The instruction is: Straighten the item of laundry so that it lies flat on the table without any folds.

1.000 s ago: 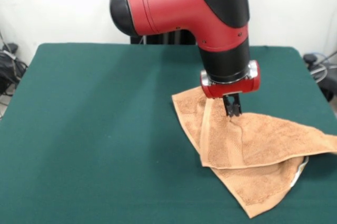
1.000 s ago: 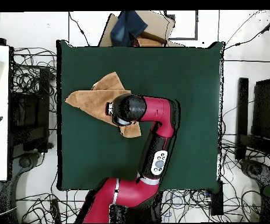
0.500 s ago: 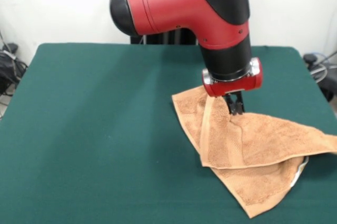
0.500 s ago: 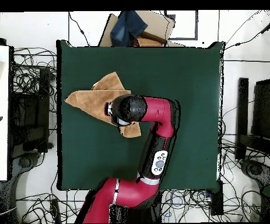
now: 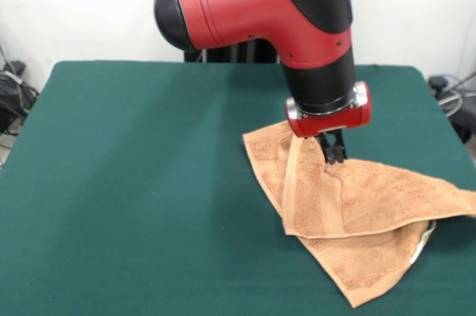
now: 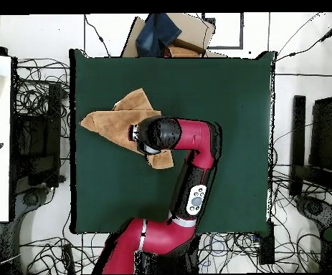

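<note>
While the red and black arm [image 5: 297, 26] reaches down over the table [image 5: 134, 182], its gripper [image 5: 334, 154] stands with its dark fingers [image 5: 331, 149] drawn close together, their tips a little above the towel [image 5: 357, 212]. In the overhead view the gripper is hidden under the arm's wrist [image 6: 156, 134]. The towel lies crumpled and folded over itself toward the table's right edge as the front view shows it, nearer the front edge than the far one. One rounded corner points toward the table's middle, a long flap runs out to the right edge, and a lower layer tapers to a point near the front edge. A raised fold runs down the cloth from near the fingertips, and a flat border band [image 5: 387, 221] crosses the upper layer. A sliver of white [image 5: 425, 236] shows under the flap near the right edge. Seen from overhead, the towel [image 6: 118, 114] spreads out from beneath the wrist, with one corner [image 6: 163, 160] showing on the wrist's other side.
</note>
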You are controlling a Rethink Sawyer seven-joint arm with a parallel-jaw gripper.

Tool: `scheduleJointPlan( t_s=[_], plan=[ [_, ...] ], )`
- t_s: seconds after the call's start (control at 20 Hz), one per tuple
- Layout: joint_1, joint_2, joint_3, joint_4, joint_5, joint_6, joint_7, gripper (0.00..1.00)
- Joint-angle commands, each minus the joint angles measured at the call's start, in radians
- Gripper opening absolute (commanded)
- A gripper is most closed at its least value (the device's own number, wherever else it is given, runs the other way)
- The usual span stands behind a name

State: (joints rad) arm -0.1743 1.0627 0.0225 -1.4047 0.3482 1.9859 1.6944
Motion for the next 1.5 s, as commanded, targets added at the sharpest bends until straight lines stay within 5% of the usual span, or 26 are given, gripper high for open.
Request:
scheduleJointPlan(
  t_s=[0.05,1.5],
  plan=[
    [-0.007,0.017,0.076,0.168,0.036,-0.101,-0.109,0.00],
    [-0.027,0.069,0.032,0.185,0.070,-0.102,-0.230,0.00]
  ],
)
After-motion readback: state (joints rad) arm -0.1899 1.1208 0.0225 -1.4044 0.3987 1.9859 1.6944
